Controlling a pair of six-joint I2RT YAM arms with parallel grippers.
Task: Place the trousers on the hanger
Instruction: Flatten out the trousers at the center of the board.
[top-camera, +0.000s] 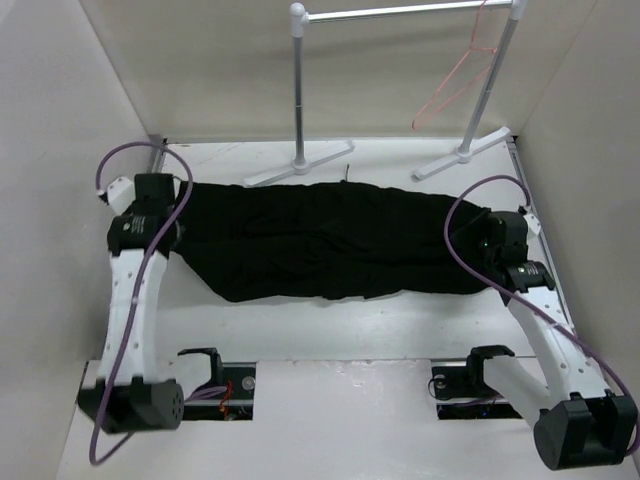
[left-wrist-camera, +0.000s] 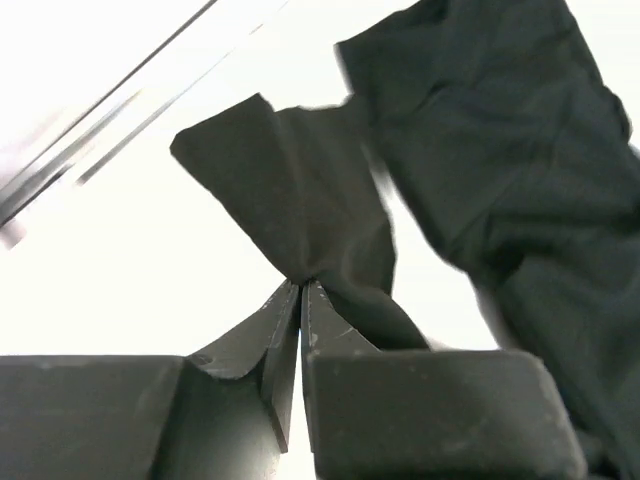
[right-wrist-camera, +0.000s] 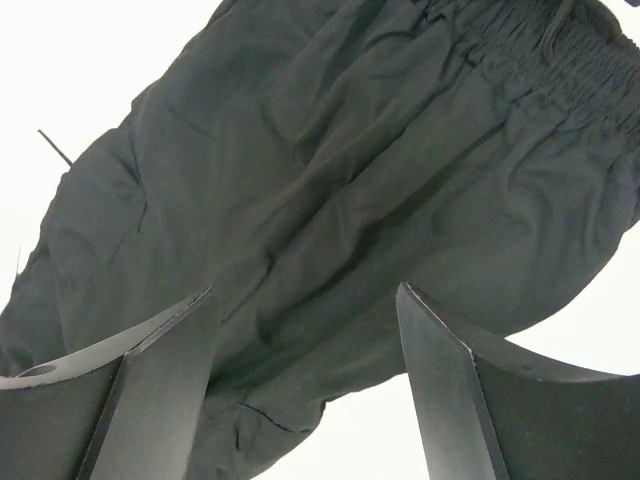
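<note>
The black trousers (top-camera: 330, 250) lie flat across the middle of the table, legs to the left, waist to the right. My left gripper (top-camera: 172, 232) is shut on the trousers' left end; in the left wrist view (left-wrist-camera: 300, 283) a bunch of black cloth (left-wrist-camera: 290, 200) is pinched between the fingertips. My right gripper (top-camera: 478, 250) is open at the right end; in the right wrist view (right-wrist-camera: 305, 292) the jaws stand wide over the trousers (right-wrist-camera: 330, 170), with the gathered waistband (right-wrist-camera: 545, 60) at upper right. The pink-red hanger (top-camera: 462, 70) hangs from the rack's crossbar at the back right.
A rack with silver-grey posts (top-camera: 298, 80) and a white crossbar (top-camera: 400, 12) stands at the back, its white feet (top-camera: 298, 165) just behind the trousers. White walls close in left, right and back. The arm bases sit at the near edge.
</note>
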